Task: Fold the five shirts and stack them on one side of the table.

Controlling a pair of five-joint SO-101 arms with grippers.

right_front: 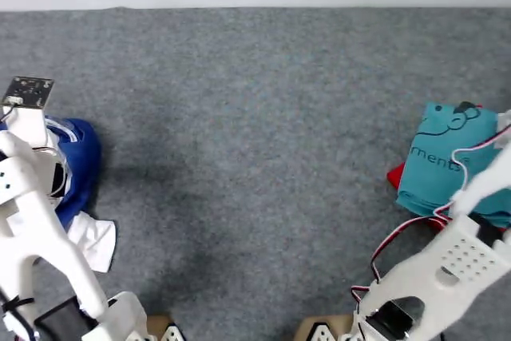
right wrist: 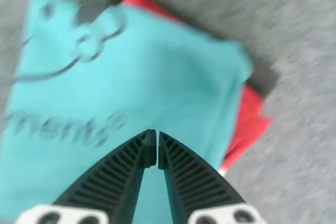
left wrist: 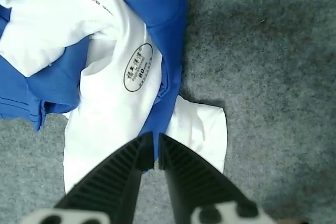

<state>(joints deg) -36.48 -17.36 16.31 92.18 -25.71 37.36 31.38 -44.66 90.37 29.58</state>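
Jaws together, the left gripper (left wrist: 152, 153) hangs over the crumpled white shirt (left wrist: 110, 103) and blue shirt (left wrist: 168, 24) at one side of the counter (right_front: 255, 157), the right gripper (right wrist: 157, 150), likewise closed, over the folded teal shirt (right wrist: 131, 77) stacked on a red shirt (right wrist: 247, 124); next, I judge, the left must open and pinch the white cloth

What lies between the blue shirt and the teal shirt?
Nothing: the high view shows bare grey table between the blue shirt and the teal shirt.
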